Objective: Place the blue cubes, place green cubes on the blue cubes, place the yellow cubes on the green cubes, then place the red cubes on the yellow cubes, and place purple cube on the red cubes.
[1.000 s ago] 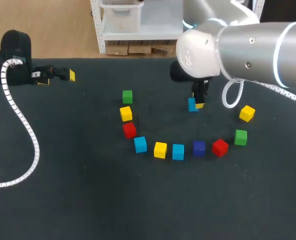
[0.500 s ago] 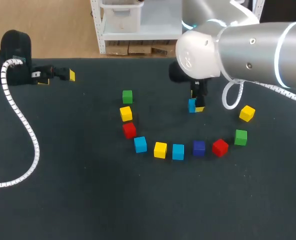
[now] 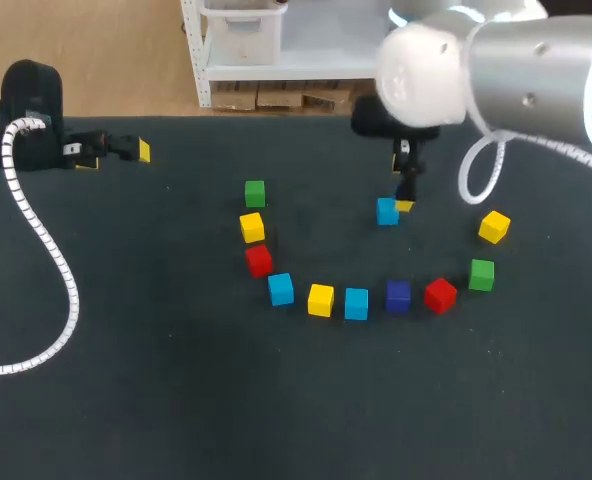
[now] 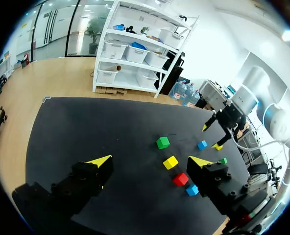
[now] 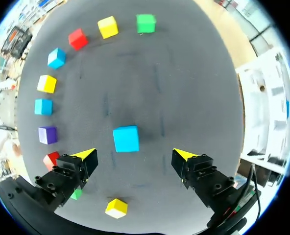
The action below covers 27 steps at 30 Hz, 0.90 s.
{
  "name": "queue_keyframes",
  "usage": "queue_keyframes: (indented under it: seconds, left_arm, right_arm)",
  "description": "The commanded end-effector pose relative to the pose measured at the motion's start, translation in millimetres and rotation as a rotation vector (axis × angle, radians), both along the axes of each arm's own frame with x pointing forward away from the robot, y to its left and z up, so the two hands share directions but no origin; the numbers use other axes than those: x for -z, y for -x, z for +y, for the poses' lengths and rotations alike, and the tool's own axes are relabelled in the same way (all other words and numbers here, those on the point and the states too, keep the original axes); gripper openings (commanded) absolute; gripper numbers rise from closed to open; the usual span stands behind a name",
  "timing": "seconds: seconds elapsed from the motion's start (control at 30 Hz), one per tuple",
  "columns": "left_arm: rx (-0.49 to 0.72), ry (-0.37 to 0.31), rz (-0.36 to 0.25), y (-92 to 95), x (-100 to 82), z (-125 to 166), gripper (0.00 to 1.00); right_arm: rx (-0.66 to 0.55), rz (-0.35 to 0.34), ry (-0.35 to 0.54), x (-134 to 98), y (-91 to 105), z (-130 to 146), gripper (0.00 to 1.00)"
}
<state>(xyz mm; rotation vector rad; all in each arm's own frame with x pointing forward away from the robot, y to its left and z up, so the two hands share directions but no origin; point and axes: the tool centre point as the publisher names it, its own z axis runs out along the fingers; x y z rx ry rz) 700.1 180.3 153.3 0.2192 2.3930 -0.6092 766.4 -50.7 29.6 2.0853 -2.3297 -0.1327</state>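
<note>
My left gripper point(image 4: 151, 161) sits by the far left edge of the black cloth-covered table point(image 3: 176, 380), its fingers spread wide with nothing between them. Across the middle, an arc of small cubes runs from a green cube point(image 3: 255, 193) through yellow, red, light blue and a purple cube point(image 3: 398, 296) to a yellow cube point(image 3: 494, 226). Inside the arc a lone light-blue cube point(image 3: 387, 211) lies by itself. My right gripper point(image 5: 133, 154) hangs over it, jaws apart, touching nothing.
</note>
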Motion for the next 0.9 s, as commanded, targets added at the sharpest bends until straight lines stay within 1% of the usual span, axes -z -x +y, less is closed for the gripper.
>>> queue_keyframes:
  seconds: [0.03, 0.1, 0.17, 0.23, 0.3, 0.37, 0.43, 0.5, 0.53, 0.63, 0.67, 0.7, 0.73, 0.8, 0.87, 0.9]
  left_arm:
    - [0.010, 0.013, -0.008, 0.0, 2.1, 3, 1.00]
    - [0.010, 0.013, -0.008, 0.0, 2.1, 3, 1.00]
    - [0.010, 0.013, -0.008, 0.0, 2.1, 3, 1.00]
    - [0.010, 0.013, -0.008, 0.0, 2.1, 3, 1.00]
    - [0.010, 0.013, -0.008, 0.0, 2.1, 3, 1.00]
    - [0.010, 0.013, -0.008, 0.0, 2.1, 3, 1.00]
    - [0.010, 0.013, -0.008, 0.0, 2.1, 3, 1.00]
    - [0.010, 0.013, -0.008, 0.0, 2.1, 3, 1.00]
    - [0.010, 0.013, -0.008, 0.0, 2.1, 3, 1.00]
    - [0.010, 0.013, -0.008, 0.0, 2.1, 3, 1.00]
    - [0.010, 0.013, -0.008, 0.0, 2.1, 3, 1.00]
    - [0.010, 0.013, -0.008, 0.0, 2.1, 3, 1.00]
    - [0.010, 0.013, -0.008, 0.0, 2.1, 3, 1.00]
    - [0.010, 0.013, -0.008, 0.0, 2.1, 3, 1.00]
    - [0.010, 0.013, -0.008, 0.0, 2.1, 3, 1.00]
    - [0.010, 0.013, -0.008, 0.0, 2.1, 3, 1.00]
  right_arm:
    - [0.059, -0.029, -0.069, -14, 11.7, -16, 1.00]
    - [0.102, -0.026, -0.120, -24, 13.4, -23, 1.00]
    - [0.152, -0.033, -0.153, -32, 12.6, -29, 1.00]
    - [0.185, -0.067, -0.177, -41, 11.1, -37, 1.00]
    - [0.267, -0.075, -0.232, -51, 7.7, -45, 1.00]
    - [0.312, -0.100, -0.248, -56, 6.7, -52, 1.00]
    - [0.388, -0.096, -0.297, -63, 4.1, -62, 1.00]
    - [0.444, -0.117, -0.331, -68, 4.0, -69, 1.00]
    - [0.471, -0.116, -0.348, -70, 3.6, -73, 1.00]
    - [0.526, -0.121, -0.410, -76, 4.7, -79, 1.00]
    - [0.529, -0.145, -0.411, -77, 5.0, -81, 1.00]
    - [0.534, -0.155, -0.433, -79, 6.5, -82, 1.00]
    - [0.553, -0.146, -0.461, -82, 7.1, -84, 1.00]
    - [0.556, -0.186, -0.480, -88, 8.2, -87, 1.00]
    - [0.577, -0.203, -0.510, -96, 8.2, -90, 1.00]
    - [0.575, -0.226, -0.503, -99, 8.6, -91, 1.00]
